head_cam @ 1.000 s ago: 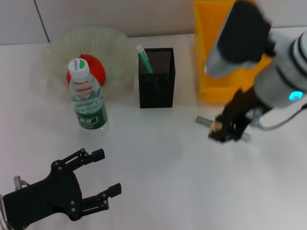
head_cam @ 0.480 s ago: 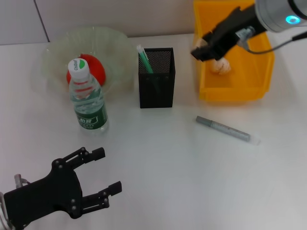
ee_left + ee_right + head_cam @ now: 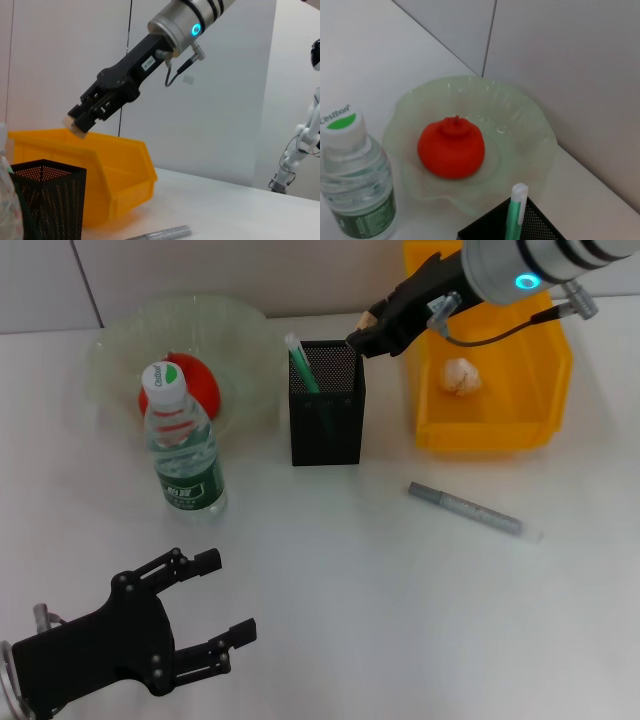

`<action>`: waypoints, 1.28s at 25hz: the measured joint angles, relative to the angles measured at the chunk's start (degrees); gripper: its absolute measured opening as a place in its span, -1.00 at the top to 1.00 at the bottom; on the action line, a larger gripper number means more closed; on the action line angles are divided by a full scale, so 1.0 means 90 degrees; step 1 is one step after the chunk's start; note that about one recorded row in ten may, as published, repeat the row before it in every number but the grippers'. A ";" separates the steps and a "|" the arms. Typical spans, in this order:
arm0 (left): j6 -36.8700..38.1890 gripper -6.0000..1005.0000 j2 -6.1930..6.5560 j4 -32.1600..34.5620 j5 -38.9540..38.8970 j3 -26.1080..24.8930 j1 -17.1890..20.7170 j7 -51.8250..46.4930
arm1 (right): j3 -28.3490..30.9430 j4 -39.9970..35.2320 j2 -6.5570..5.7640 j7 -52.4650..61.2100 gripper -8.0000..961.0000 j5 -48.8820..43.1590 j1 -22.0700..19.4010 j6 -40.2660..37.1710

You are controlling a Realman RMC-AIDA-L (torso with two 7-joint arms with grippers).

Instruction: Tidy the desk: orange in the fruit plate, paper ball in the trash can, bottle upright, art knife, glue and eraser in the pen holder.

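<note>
Right gripper (image 3: 366,338): hung in the air above the far right corner of the pen holder (image 3: 326,418), fingers clamped on the eraser (image 3: 369,316), a small tan block at the tips; the left wrist view showed the same block pinched between them.
Key relation: holder mouth lay just below and slightly toward the robot's left of the held eraser; judged a short shift inward, then a release, would drop it in.
Left gripper (image 3: 205,609): parked low at the near left of the table, fingers spread apart, holding nothing; well apart from the holder, so the right arm was the nearer one.
Pen holder contents: a green stick with a white cap (image 3: 300,364), leaning against the left wall.
Fruit plate (image 3: 120,350): held the orange (image 3: 193,383).
Trash can (image 3: 500,425): held the paper ball (image 3: 459,375).
Bottle (image 3: 184,445): upright, just in front of the plate.
Loose item: grey pen-like tool (image 3: 470,510), flat on the table, long axis running diagonally, in front of the bin.
</note>
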 joint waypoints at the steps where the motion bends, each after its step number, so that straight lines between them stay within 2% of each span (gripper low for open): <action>1: 0.0000 -0.68 0.0000 0.0000 0.0000 0.0000 0.0000 0.0000 | -0.0038 0.0110 0.0000 -0.0017 0.09 0.0002 0.0020 0.0100; 5: -0.0022 -0.68 -0.0001 0.0000 0.0000 0.0004 -0.0002 -0.0002 | -0.0211 0.0670 0.0005 -0.0054 0.07 0.0068 0.0160 0.0595; 12: -0.0024 -0.68 0.0000 0.0000 0.0000 -0.0001 -0.0002 -0.0002 | -0.0326 0.1144 0.0009 -0.0141 0.05 0.0177 0.0324 0.0930; 20: -0.0024 -0.68 0.0008 0.0000 0.0000 0.0005 0.0007 -0.0002 | -0.0379 0.1120 0.0011 -0.0179 0.02 0.0271 0.0325 0.0906; 25: -0.0023 -0.68 0.0009 0.0000 0.0000 -0.0007 0.0014 -0.0002 | -0.0316 0.0956 0.0011 -0.0150 -0.42 0.0274 0.0254 0.0810; 29: -0.0023 -0.68 0.0010 0.0000 0.0000 -0.0009 0.0011 -0.0002 | -0.0258 0.0353 0.0011 -0.0091 -0.55 0.0385 0.0056 0.0382; 32: -0.0023 -0.68 0.0009 0.0000 0.0000 -0.0022 0.0009 -0.0002 | -0.0003 -0.0373 -0.0001 0.0020 -0.62 0.0406 -0.0138 -0.0345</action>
